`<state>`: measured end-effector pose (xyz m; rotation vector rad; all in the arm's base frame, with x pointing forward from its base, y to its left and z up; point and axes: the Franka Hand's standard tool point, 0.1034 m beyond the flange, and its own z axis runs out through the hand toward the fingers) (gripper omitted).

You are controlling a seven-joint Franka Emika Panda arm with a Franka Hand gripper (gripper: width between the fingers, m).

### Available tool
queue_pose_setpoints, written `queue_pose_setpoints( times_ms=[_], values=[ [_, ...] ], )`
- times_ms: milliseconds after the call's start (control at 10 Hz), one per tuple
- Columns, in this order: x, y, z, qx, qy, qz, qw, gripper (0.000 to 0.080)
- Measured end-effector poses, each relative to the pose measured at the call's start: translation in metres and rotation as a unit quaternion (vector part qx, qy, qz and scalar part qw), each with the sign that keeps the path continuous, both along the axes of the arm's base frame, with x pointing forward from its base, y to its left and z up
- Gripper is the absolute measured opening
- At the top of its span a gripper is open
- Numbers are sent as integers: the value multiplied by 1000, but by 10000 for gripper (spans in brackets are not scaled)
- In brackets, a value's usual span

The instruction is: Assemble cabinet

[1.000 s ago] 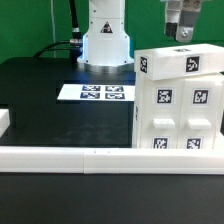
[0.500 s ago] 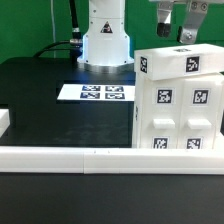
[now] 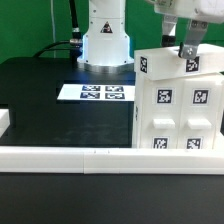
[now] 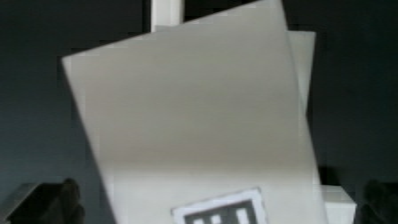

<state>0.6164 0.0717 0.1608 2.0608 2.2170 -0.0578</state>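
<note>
Jaws standing wide, the gripper [image 3: 187, 47] is hovering at the cabinet [image 3: 180, 100] top, apparently positioning to grasp.

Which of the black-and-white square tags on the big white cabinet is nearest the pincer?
The tag on the front of the top block of the boxy white plastic cabinet, directly under the open pincer; the other tags on its front sit lower.

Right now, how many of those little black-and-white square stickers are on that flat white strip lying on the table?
4, in two rows of two along the marker board, lying flat on the black table beside the cabinet. None seem hidden.
</note>
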Motion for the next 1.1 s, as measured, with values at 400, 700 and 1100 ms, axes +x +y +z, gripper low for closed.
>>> queue_pose_setpoints(
  times_ms=[400, 700, 1100],
  values=[
    [0, -3, -2, 0, 1, -6, 1000, 674],
    [0, -4, -2, 0, 1, -6, 1000, 560],
    [0, -4, -2, 3, -4, -60, 998, 560]
  ],
)
